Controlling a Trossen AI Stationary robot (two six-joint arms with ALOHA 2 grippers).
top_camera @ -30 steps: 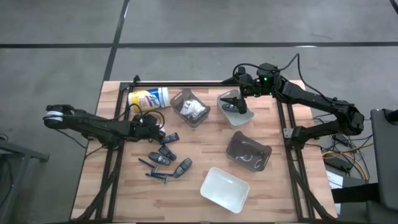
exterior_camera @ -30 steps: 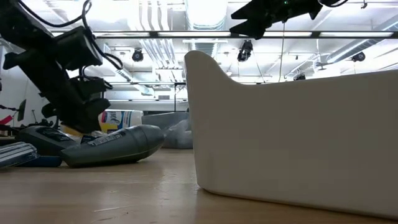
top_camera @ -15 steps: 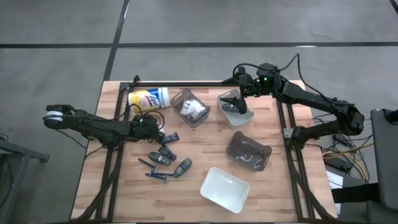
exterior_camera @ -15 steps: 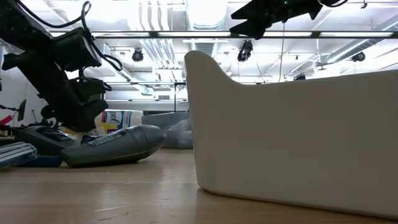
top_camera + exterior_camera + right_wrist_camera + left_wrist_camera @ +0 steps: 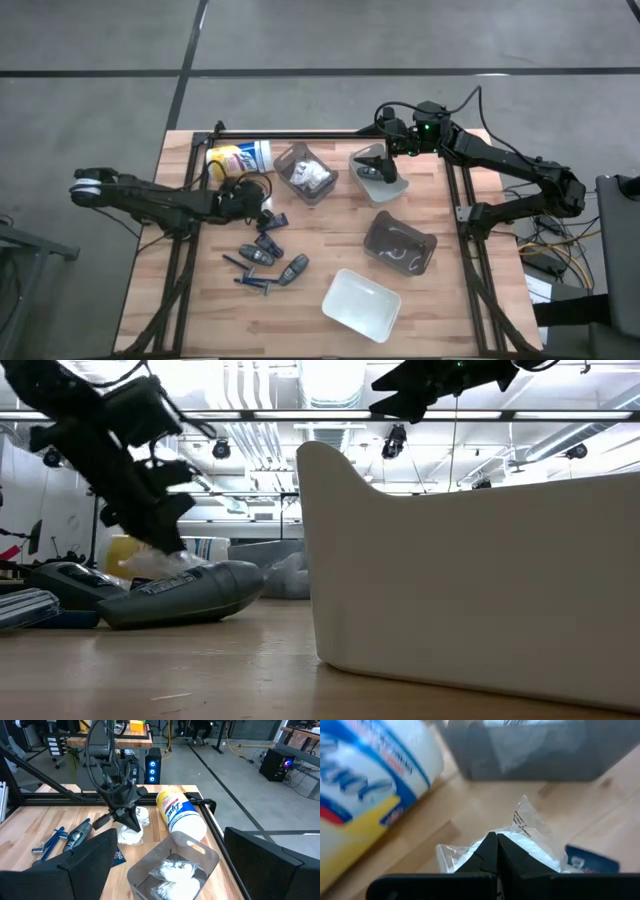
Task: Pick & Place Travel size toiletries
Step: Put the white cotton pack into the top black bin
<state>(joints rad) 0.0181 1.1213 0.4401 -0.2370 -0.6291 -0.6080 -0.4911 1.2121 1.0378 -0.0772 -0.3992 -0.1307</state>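
The left gripper (image 5: 496,840) is pinching a white packet (image 5: 530,847) just above the table near the canister (image 5: 240,158), the packet bin (image 5: 305,173) lying just right, while the right gripper (image 5: 372,160) is waiting spread farther right.

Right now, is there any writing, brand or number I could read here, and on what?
White canister: script word on its yellow label, reading "Lysol".
Clear packet in the left gripper: tiny black print, unreadable.
Grey oblong piece: pale lettering, unreadable.
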